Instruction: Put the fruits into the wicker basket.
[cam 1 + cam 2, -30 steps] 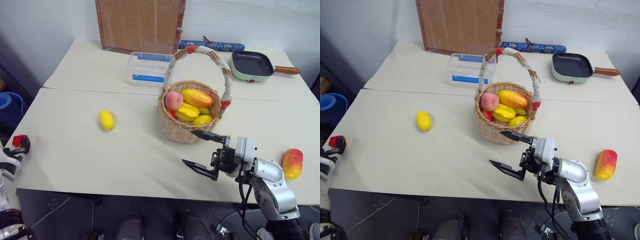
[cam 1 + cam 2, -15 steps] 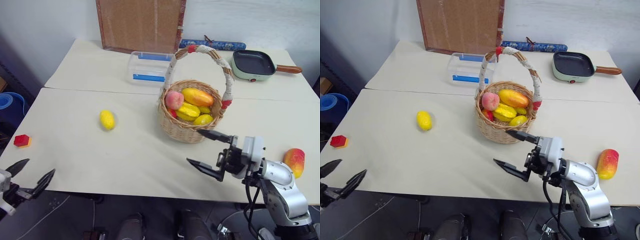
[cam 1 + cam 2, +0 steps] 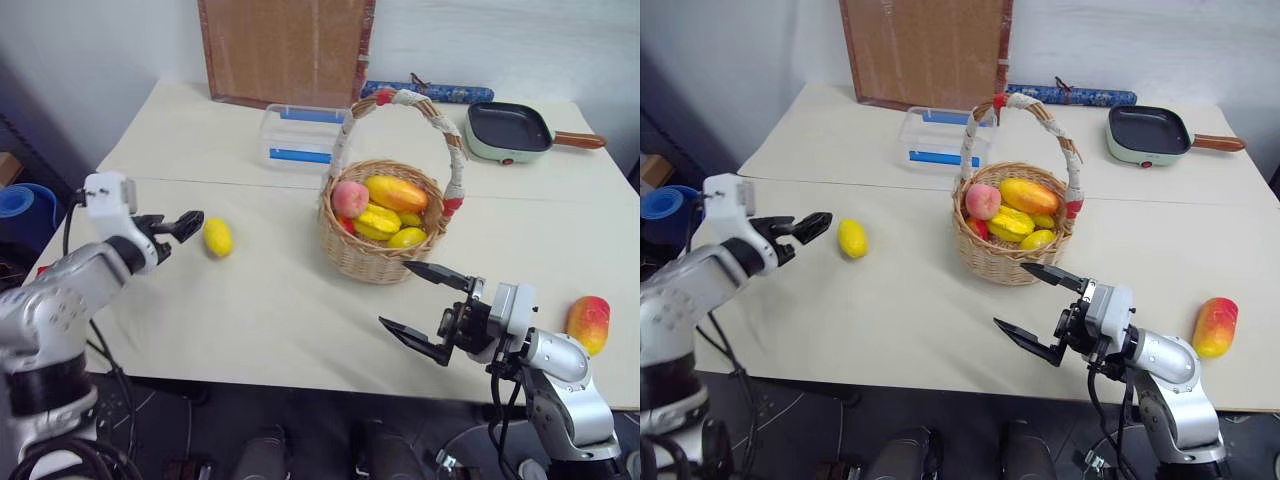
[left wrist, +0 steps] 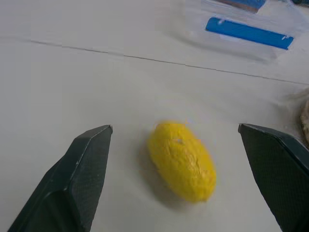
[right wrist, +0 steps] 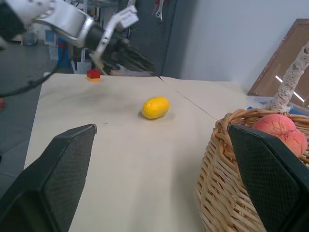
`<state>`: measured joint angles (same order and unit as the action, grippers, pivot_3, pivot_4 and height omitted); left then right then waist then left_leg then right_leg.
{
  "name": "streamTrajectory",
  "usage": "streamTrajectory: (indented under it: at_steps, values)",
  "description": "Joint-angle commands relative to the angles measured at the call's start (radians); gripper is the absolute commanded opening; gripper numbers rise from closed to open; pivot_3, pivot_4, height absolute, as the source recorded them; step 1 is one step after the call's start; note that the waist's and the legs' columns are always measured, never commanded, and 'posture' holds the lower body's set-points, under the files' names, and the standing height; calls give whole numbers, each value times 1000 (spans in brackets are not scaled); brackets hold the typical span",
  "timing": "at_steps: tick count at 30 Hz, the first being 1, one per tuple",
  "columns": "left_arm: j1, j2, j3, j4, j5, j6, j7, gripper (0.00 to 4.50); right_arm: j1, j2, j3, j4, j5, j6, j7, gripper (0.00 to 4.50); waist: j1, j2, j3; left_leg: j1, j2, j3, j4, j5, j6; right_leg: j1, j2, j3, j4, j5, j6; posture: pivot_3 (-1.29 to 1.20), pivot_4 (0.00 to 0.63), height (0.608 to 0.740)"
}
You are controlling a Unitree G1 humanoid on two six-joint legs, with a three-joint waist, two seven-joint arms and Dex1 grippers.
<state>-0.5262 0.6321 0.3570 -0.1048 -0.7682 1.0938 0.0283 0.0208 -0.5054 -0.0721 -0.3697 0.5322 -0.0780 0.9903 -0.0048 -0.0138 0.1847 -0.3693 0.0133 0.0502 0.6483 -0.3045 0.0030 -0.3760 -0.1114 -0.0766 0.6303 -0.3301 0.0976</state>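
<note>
Lemon [image 4: 182,161] lying on its side on the table [image 3: 250,320], well left of the wicker basket [image 3: 375,262], apart from it. Left gripper [image 3: 172,228] just beside the lemon, jaws spread wide and empty, bracketing it in the left wrist view without touching. Right gripper [image 3: 425,310] hovering in front of the basket, jaws also wide apart, holding nothing. Mango [image 3: 586,325] near the table's right edge (2 fruits left out, by the look). Likely light, hard, glossy and slippery; best pinched across the narrow middle, not the tapered ends, to avoid squirting out
</note>
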Motion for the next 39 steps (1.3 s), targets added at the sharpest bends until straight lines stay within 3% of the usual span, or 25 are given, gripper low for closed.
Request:
streamTrajectory:
  at_steps: [1, 8, 13, 16, 18, 22, 25, 32, 33, 39]
  values:
    - [-117, -44, -97, 210, 120, -27, -3, 4355, -12, 13, -3, -6, 3, -25, -5, 4500, 4, 0, 0, 0, 1, 1, 0, 0, 0, -1, 1, -1, 0, 0, 0, 0, 150, 740]
    - [-222, -134, -180, 401, 218, -56, -88, 4209, -30, 26, 10, -13, -8, -18, -37, 4500, 7, -1, 0, -3, 1, 1, 1, -1, 0, -1, 2, -2, -2, 1, 1, 0, 150, 740]
    - [-218, -122, -208, 395, 268, -130, -197, 2913, -32, 27, 10, -18, -19, -23, -57, 4500, 8, -1, 0, -2, 1, 2, 2, 0, -1, 0, 1, -1, -2, 1, 1, 0, 150, 740]
    - [-198, -85, -227, 300, 254, -277, -413, 2065, -24, 27, -4, -22, -38, -34, -83, 4500, 7, -3, 2, -2, 1, 2, 3, 1, -1, 0, 1, 0, -2, 1, 1, 0, 150, 740]
    - [-210, -82, -230, 244, 230, -389, -565, 1872, -13, 25, -26, -23, -46, -41, -107, 4500, 7, -4, 2, -2, 1, 1, 2, 1, -2, 0, 1, 0, -2, 1, 1, 0, 150, 740]
    - [-276, -94, -330, 181, 262, -606, -853, 1872, 46, 19, -94, -33, -50, -60, -148, 4500, 26, -4, 2, -2, 0, 2, 3, 1, -2, 0, 0, 0, -3, 1, 1, 0, 150, 740]
    - [-381, -151, -443, 264, 334, -705, -968, 1872, 122, 23, -132, -54, -63, -90, -161, 4500, 37, -4, 2, -3, -1, 2, 3, 1, -1, 1, 1, -1, -4, 1, 1, 0, 150, 740]
    - [-524, -312, -566, 558, 505, -889, -1010, 1872, 234, 55, -158, -130, -96, -137, -227, 4500, 21, -6, 3, -1, -1, 12, 3, 2, 4, 0, 6, 0, -5, 2, 3, 0, 150, 740]
    - [-542, -338, -576, 603, 533, -918, -992, 2589, 259, 63, -162, -150, -106, -141, -244, 4500, 18, -6, 3, 0, 0, 14, 3, 2, 5, -1, 6, 0, -5, 2, 3, 0, 150, 740]
    - [-546, -372, -519, 644, 525, -964, -1002, 4201, 359, 80, -188, -225, -126, -138, -308, 4500, 19, -6, 3, 0, 1, 14, 3, 2, 6, -2, 2, 1, -4, 2, 3, 0, 150, 740]
